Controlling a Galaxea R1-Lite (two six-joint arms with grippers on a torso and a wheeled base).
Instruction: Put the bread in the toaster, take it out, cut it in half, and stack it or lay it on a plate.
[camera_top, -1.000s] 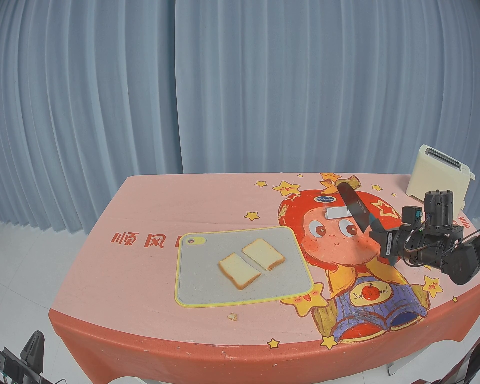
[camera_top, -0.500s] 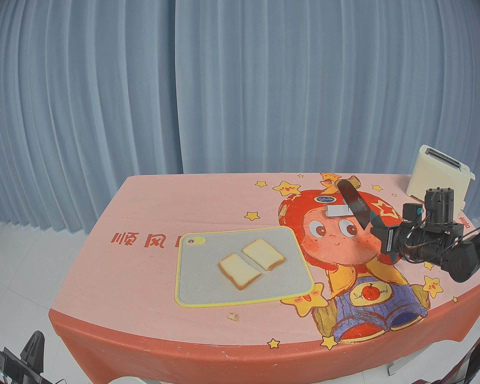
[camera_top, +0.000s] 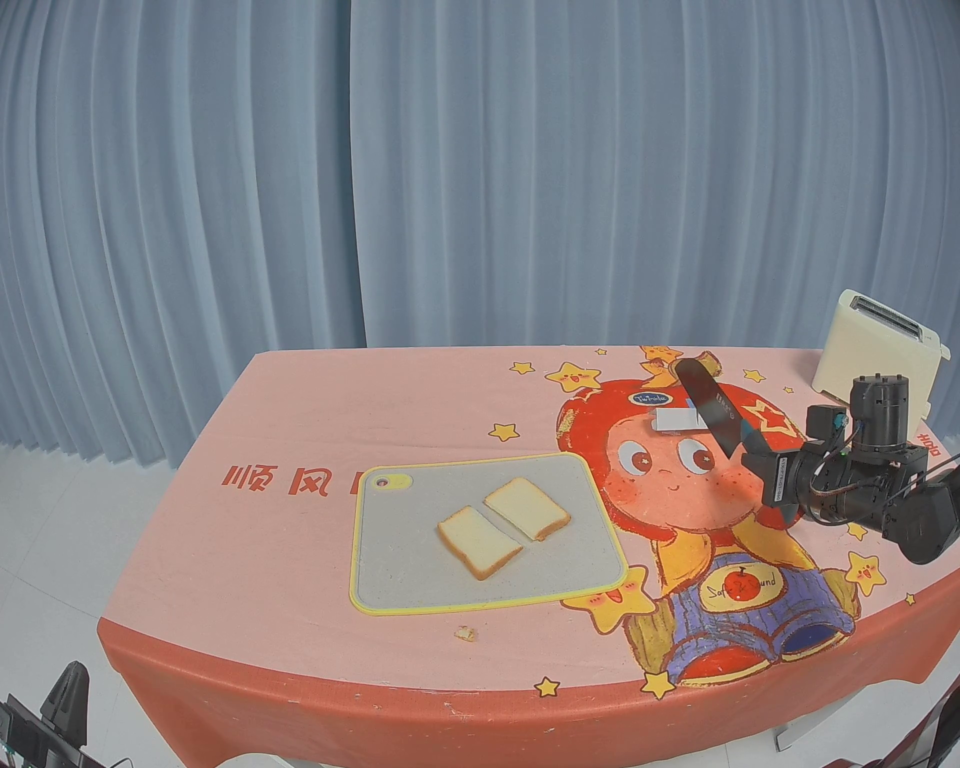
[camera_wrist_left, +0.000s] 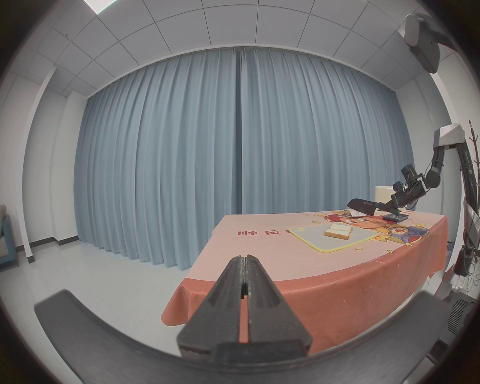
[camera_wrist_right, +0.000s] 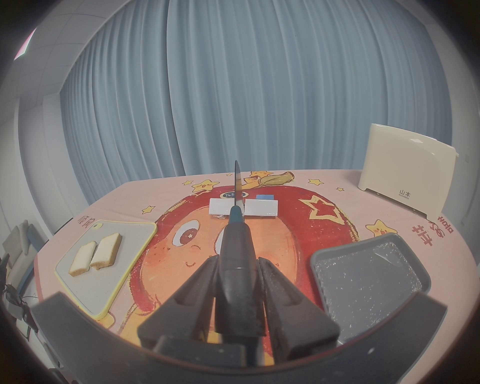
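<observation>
Two bread halves lie side by side on the grey, yellow-rimmed cutting board; the wrist view also shows the bread. My right gripper hovers over the table to the right of the board, shut on the handle of a dark knife. The blade points away towards the far side, above a small white rest. From the wrist, the right gripper clamps the knife. A dark grey plate lies beside it. The cream toaster stands at the far right. My left gripper is shut, held low and away from the table.
A bread crumb lies on the cloth in front of the board. The pink printed tablecloth has free room at the left and back. Blue curtains hang behind the table.
The right gripper with the knife has shifted slightly to the right and back. Bread, board and left arm are unchanged.
</observation>
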